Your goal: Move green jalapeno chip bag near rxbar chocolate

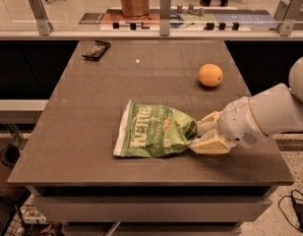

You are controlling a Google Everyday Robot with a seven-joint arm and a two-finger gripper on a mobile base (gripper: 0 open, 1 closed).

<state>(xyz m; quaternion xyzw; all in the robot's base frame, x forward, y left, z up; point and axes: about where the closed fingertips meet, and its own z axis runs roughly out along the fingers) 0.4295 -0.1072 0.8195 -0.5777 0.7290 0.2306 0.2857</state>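
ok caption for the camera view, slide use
tool releases the green jalapeno chip bag on the table; rxbar chocolate lies at its far left corner

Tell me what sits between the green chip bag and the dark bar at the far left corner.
Nothing visible. The gripper is releasing the green jalapeno chip bag at its right end, and only bare table lies between it and the rxbar chocolate. The orange sits far right, off that line.
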